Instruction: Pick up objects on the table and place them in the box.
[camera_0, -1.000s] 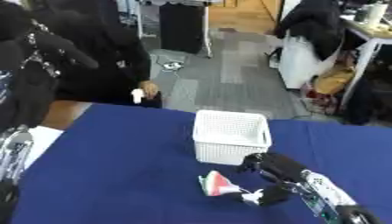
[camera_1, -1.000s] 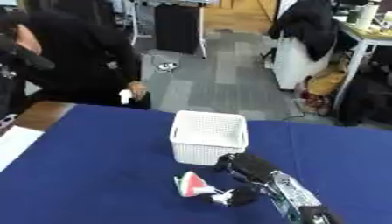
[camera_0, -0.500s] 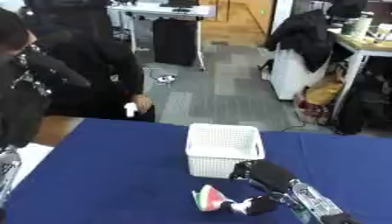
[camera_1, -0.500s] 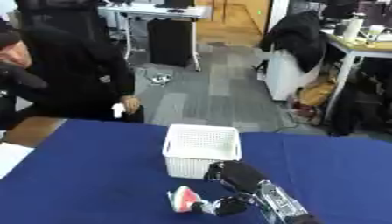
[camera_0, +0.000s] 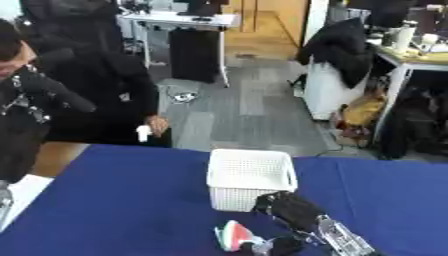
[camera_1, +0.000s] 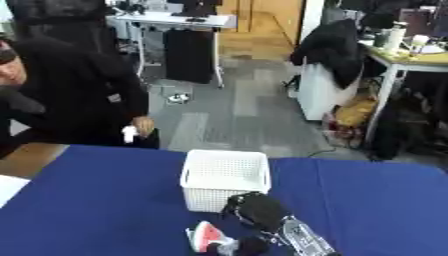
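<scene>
The right hand (camera_0: 293, 212) reaches in from the lower right, just in front of the white box (camera_0: 249, 177) and nearly touching its near wall. Its black fingers (camera_0: 284, 245) curl down beside a small red, white and green object (camera_0: 233, 235) lying on the counter (camera_0: 114, 200) in front of the box, a little to its left. The fingers do not have hold of the object. The box is a rectangular plastic basket with perforated, lattice-like walls and an open top. The counter is covered in flat dark-blue cloth. The object looks wedge-shaped, though its exact form is hard to make out
</scene>
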